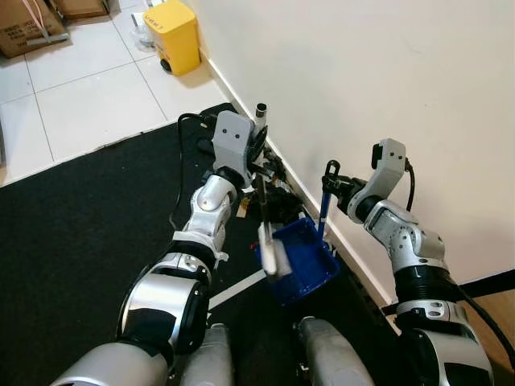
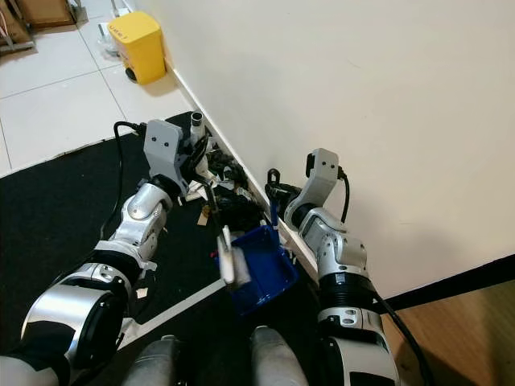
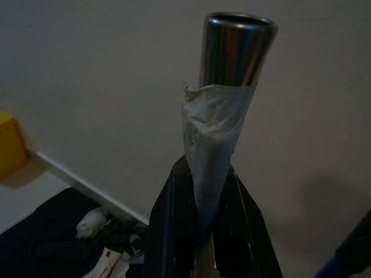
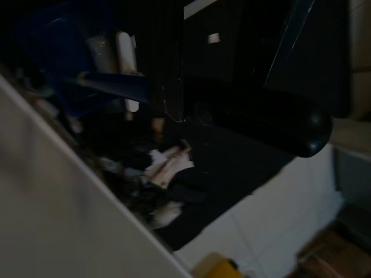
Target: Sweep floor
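black mat by white wall | tiles beyond | L fingers grip broom handle | R fingers grip dustpan handle

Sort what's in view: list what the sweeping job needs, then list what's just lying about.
For the sweeping:
- broom, its metal handle held in the left gripper
- blue dustpan, its upright handle held by the right gripper
- litter pile along the wall's foot, on the black mat

Just lying about:
- yellow bin
- cardboard boxes
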Controlling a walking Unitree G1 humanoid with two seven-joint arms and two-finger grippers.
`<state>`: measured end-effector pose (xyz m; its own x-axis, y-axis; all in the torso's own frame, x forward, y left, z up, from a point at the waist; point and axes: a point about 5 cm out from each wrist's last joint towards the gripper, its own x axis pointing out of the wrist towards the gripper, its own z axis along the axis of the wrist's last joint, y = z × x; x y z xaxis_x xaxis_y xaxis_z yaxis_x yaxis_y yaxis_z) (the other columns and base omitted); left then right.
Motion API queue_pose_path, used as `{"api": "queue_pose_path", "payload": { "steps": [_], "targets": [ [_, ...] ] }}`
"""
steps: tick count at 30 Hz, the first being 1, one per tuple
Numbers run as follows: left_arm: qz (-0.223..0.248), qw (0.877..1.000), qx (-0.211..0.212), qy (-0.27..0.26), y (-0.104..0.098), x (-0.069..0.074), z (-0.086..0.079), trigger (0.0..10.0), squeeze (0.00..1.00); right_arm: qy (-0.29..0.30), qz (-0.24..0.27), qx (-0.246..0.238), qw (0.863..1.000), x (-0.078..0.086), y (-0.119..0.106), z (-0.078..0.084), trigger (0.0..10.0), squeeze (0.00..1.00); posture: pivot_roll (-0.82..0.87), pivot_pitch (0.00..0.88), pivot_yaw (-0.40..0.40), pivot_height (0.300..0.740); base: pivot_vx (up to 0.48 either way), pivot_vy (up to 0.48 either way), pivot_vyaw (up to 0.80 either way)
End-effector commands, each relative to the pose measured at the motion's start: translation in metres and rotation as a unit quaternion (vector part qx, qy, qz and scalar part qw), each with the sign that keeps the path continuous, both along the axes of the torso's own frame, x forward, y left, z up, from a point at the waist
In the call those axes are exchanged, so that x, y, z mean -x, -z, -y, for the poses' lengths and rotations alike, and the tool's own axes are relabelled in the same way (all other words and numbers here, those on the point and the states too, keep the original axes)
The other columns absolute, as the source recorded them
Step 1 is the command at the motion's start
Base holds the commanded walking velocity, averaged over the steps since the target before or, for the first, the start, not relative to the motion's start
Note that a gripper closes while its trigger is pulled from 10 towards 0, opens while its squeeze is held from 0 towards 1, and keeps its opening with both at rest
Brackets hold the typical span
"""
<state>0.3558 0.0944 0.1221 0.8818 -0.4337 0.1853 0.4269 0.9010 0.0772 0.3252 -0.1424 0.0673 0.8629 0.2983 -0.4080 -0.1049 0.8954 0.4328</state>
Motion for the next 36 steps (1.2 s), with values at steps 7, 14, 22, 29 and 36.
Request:
{"api": "queue_pose_path", "payload": {
  "steps": [7, 14, 22, 29, 36],
  "targets": [
    [0.028, 0.999, 0.024, -0.003, -0.001, 0.009, -0.023, 10.0, 0.00, 0.121, -0.066, 0.053, 0.989, 0.013, 0.031, 0.047, 10.0, 0.00, -0.01, 0.108, -0.001, 0.740, 0.000, 0.000, 0.00],
    [0.063, 0.995, 0.067, 0.035, -0.020, 0.015, -0.020, 10.0, 0.00, 0.157, -0.058, 0.043, 0.985, 0.011, 0.032, 0.064, 10.0, 0.00, 0.01, 0.099, 0.000, 0.740, 0.000, 0.000, 0.00],
    [0.137, 0.981, 0.130, 0.045, -0.082, 0.010, -0.029, 10.0, 0.00, 0.170, -0.091, 0.005, 0.981, 0.016, 0.045, 0.060, 10.0, 0.00, 0.03, 0.085, 0.007, 0.740, 0.000, 0.000, 0.00],
    [0.136, 0.987, 0.090, 0.011, -0.083, 0.011, -0.060, 10.0, 0.00, 0.189, -0.151, -0.101, 0.965, 0.021, 0.056, 0.050, 10.0, 0.00, 0.03, 0.082, 0.015, 0.740, 0.000, 0.000, 0.00],
    [0.089, 0.993, 0.007, -0.075, -0.060, 0.019, -0.114, 10.0, 0.00, 0.138, -0.189, -0.241, 0.942, 0.022, 0.051, 0.035, 10.0, 0.00, 0.04, 0.083, 0.013, 0.740, 0.000, 0.000, 0.00]
  ]
}}
